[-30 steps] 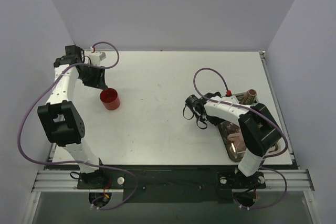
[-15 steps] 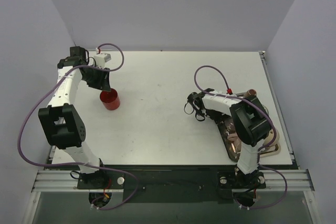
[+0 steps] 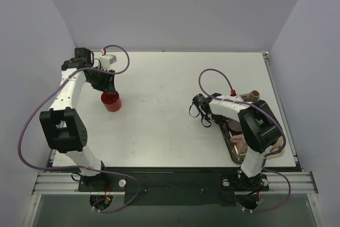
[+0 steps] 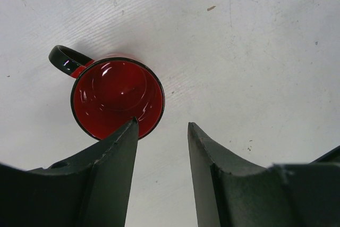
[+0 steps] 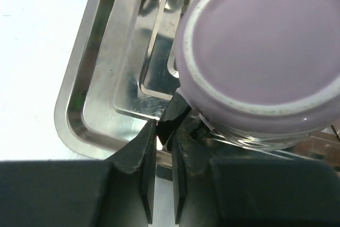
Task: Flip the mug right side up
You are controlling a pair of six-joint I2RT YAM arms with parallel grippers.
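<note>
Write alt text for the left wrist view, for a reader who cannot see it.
A glossy red mug with a black handle and dark rim stands on a scuffed white table, seen from above. The left gripper is open, its two dark fingers rising from the bottom edge, one fingertip overlapping the mug's near rim.

light: bright, even | shadows: soft, short | glare: steel tray point(image 5: 101, 99) | blur: near gripper fingers point(image 4: 111, 179)
</note>
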